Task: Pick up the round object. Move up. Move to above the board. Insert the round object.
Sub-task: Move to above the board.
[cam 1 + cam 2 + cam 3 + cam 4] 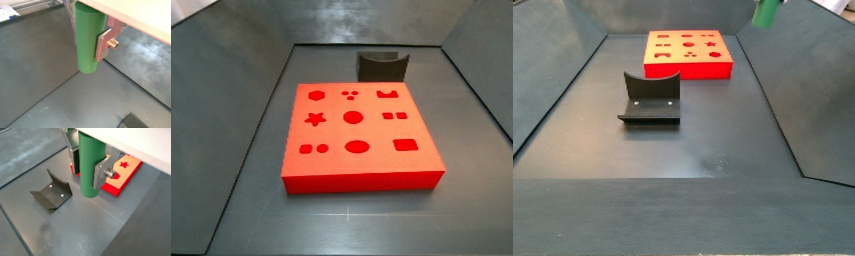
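Round object [89, 168], a slim, stiff, light green plastic-looking peg, hangs upright as my tool [89, 167] clamps its slick upper shaft above the table [100, 228].

Gripper [89, 165] hangs high above the floor, fingers pointing down, clamped on the green peg [89, 163], which stands upright between the silver finger plates. In both wrist views one finger [105, 44] presses flat against the peg's side, a metal screw showing on it. In a side view only the peg's lower end [764, 14] shows, at the 1 o'clock corner of the frame.
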You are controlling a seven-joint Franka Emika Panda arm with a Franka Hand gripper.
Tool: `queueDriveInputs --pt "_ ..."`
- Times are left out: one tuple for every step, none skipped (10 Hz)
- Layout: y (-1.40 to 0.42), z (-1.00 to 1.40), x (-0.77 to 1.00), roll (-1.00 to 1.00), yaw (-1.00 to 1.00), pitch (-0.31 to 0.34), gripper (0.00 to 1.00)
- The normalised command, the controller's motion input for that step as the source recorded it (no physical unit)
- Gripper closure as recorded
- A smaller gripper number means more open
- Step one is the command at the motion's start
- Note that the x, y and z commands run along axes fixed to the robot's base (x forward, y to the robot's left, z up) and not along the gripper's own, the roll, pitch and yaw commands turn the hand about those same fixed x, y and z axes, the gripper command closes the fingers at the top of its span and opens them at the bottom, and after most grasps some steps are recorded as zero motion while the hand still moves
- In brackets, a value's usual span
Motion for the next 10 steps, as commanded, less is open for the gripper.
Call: queueDriveInputs --pt "0.00 0.35 0.00 -0.16 -0.05 0.079 1.00" --pt "-1.00 0.32 0.36 -0.25 -0.07 0.631 1.00" --pt "-1.00 0.29 0.37 -0.20 -0.05 0.609 1.00" --pt "-1.00 0.30 0.39 -0.07 0.01 0.540 1.00" --pt "-1.00 0.29 0.40 -0.06 0.01 0.416 1.00" --pt "-1.00 0.29 0.40 -0.03 0.01 0.261 1.00" --pt "-1.00 0.30 0.40 -0.01 0.02 0.175 1.00" --pt "-1.00 0.30 0.41 -0.01 0.01 0.116 1.00" --pt "-1.00 0.30 0.42 0.00 0.01 0.108 1.00" --pt "-1.00 0.30 0.44 0.00 0.01 0.119 1.00"
